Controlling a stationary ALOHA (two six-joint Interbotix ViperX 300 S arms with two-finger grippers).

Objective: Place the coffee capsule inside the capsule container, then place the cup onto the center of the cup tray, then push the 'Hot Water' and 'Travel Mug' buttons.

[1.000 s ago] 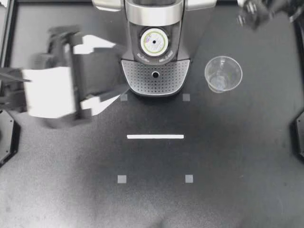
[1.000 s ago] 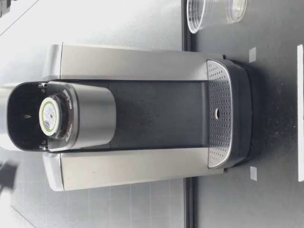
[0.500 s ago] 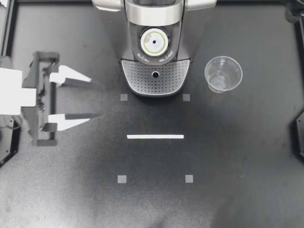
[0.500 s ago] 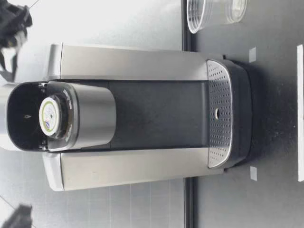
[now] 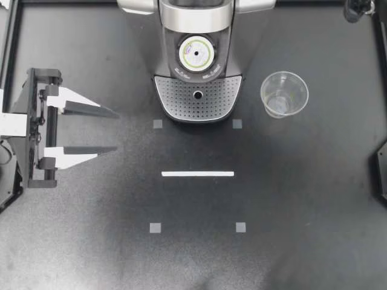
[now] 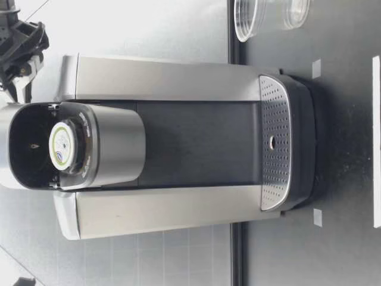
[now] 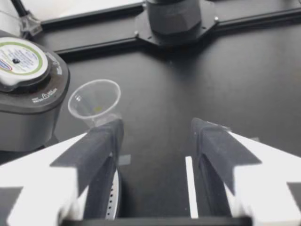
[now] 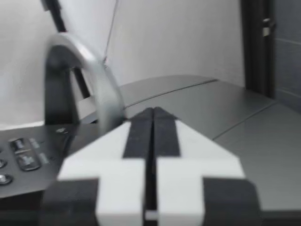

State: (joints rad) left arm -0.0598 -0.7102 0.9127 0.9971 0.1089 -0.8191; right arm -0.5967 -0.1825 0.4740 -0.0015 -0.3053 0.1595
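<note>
Cup (image 5: 284, 93): stood upright beside cup tray (image 5: 181, 103), toward tabletop's right edge.
Right tool (image 5: 355, 10): pressed together, back-right corner, nearer.
Left tool (image 5: 117, 130): spread, empty, left edge.

**A:** what colour was the coffee machine (image 5: 196, 24) again?

**B:** silver and black lol. its tray (image 5: 181, 96) was grey with tiny dots, capsule (image 5: 195, 52) white with a green ring. the cup (image 5: 284, 93) was clear, table (image 5: 302, 211) black, with a white strip (image 5: 198, 174) and grey squares (image 5: 158, 124).
</note>
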